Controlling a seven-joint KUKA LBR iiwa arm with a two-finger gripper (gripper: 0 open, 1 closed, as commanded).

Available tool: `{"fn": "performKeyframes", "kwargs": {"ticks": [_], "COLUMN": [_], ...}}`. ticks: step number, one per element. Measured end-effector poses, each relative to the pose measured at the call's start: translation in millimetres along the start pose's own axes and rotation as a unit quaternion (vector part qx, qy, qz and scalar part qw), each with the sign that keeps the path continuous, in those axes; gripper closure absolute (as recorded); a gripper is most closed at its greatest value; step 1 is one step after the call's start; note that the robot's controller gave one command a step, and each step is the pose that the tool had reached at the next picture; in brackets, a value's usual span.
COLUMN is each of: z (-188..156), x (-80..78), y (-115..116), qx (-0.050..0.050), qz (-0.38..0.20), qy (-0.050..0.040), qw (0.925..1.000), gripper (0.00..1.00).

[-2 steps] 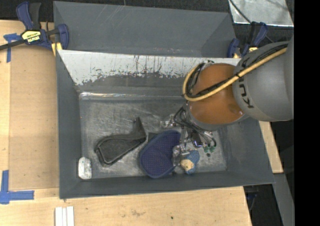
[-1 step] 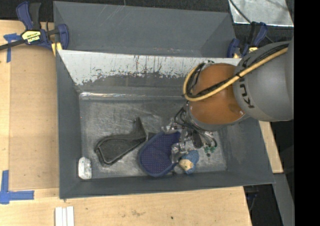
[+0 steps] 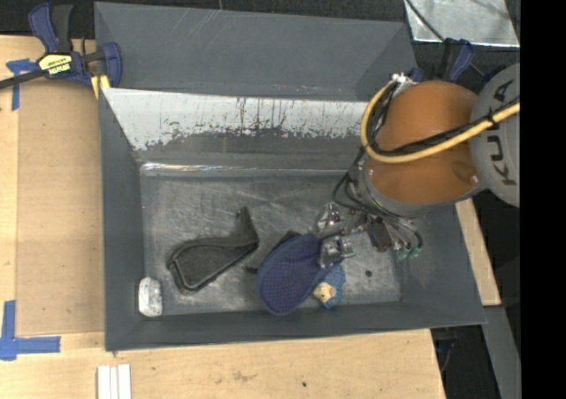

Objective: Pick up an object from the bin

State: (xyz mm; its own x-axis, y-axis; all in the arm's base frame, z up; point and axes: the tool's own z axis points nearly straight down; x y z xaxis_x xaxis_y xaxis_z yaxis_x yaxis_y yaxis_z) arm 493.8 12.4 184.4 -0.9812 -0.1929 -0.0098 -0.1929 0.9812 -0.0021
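Note:
My gripper point(image 3: 334, 242) is down in the right part of the bin, under the orange wrist cover, right at the upper right edge of a dark blue mesh pouch point(image 3: 287, 275). Whether anything sits between the fingers is hidden by the metal parts. A small tan and blue piece point(image 3: 328, 293) lies just below the gripper, against the pouch's right end. A black L-shaped grip-like object point(image 3: 215, 253) lies to the left of the pouch on the bin floor.
A small whitish silvery lump point(image 3: 149, 296) rests in the front left corner of the bin. The arm and its orange cover hang over the bin's right wall.

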Motion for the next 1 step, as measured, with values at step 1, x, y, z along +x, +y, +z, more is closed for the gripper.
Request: {"fn": "performKeyframes", "kwargs": {"ticks": [1], "z": [-107.7], "x": [-54.2], "y": [116.9], "qx": [-0.002], "qz": [-0.138], "qy": [-0.0008], "qw": [0.9905], "gripper": [1.00]}}
